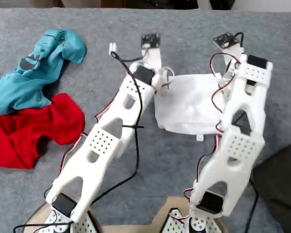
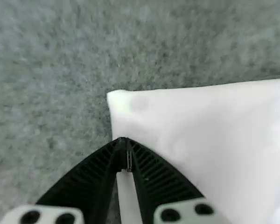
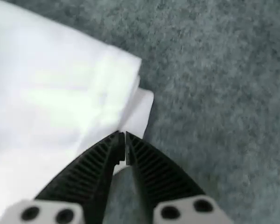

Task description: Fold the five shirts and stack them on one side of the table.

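White shirt (image 1: 189, 104), edges pinched in both jaws

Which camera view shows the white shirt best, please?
The high view: most of the white shirt shows there, spread on the table. Each wrist view gives one corner of it, pinched in the left tool or the right tool.

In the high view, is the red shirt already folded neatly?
No, the red shirt lies crumpled in a loose heap, touching the equally unfolded teal shirt.
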Motion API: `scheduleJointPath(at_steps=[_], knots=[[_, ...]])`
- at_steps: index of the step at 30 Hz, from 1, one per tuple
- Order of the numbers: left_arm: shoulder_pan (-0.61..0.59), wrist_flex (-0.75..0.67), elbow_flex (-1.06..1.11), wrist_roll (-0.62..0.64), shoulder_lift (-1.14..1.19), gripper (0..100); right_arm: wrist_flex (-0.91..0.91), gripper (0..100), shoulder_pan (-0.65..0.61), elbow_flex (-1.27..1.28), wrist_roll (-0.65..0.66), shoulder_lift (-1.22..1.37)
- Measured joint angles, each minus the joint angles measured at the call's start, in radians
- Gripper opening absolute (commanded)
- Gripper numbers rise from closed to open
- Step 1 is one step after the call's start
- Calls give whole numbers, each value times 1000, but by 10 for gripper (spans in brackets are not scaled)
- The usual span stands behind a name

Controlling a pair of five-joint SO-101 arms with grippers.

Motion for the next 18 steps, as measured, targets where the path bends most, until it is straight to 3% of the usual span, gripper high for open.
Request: scheduleJointPath(at_steps=[9,15,18], knots=[[0,-41,-3,0,9,21,183,27,9,-523,28,338],[0,-41,-3,0,9,21,407,27,11,-896,28,368],[-6,-38,-3,-2,9,21,499,27,-5,-956,28,350]])
